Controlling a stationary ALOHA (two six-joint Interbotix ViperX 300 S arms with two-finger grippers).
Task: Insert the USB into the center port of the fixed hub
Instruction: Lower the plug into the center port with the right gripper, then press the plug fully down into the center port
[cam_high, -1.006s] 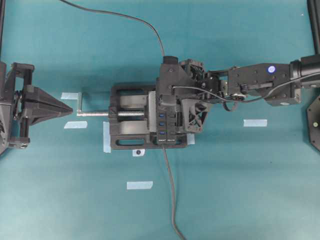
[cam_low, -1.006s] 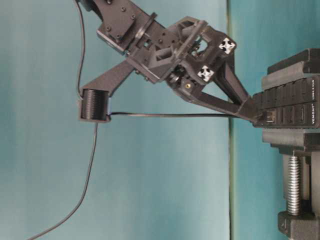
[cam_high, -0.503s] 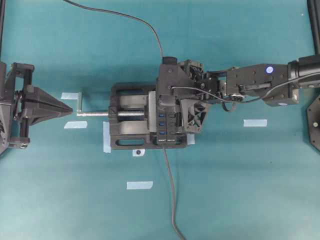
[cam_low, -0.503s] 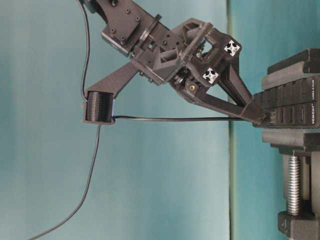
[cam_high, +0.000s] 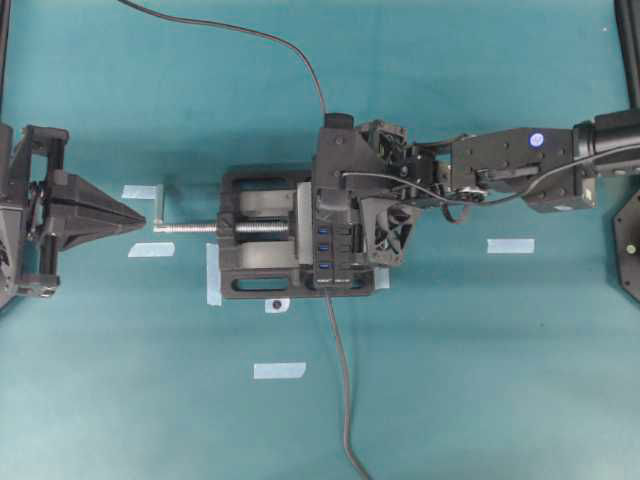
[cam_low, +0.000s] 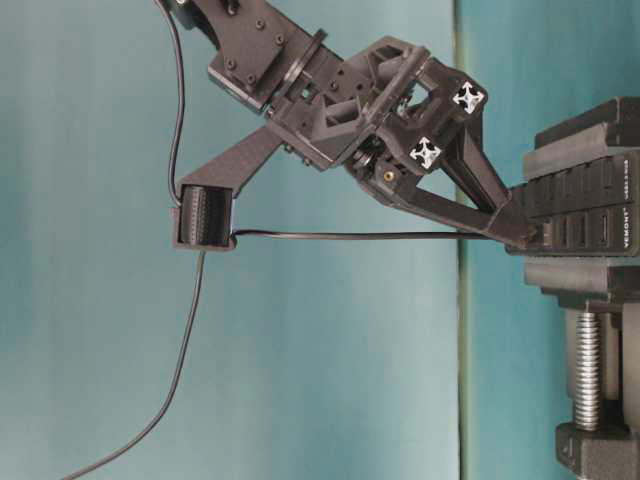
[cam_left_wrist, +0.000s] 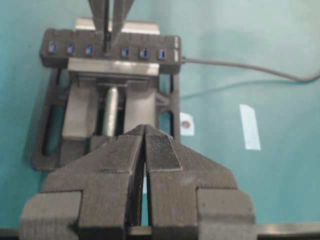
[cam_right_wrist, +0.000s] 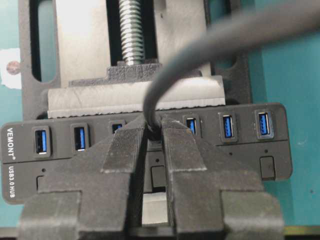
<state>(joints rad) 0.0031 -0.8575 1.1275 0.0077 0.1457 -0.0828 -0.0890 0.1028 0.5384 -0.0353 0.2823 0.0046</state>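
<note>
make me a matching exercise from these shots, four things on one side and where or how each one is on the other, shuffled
Things:
1. left claw
2. right claw
3. hub
4. vise screw handle

States or places:
A. clamped in the vise, blue ports facing up
B. shut on the USB cable at the hub's middle ports
C. shut and empty, away from the vise
D. sticks out of the vise toward the left arm

Pairs: 1-C, 2-B, 3-A, 4-D

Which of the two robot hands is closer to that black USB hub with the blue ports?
The right. The right hand is right at the hub, fingertips against its port row, gripping the cable. The left hand sits apart, beyond the vise's screw handle.
</note>
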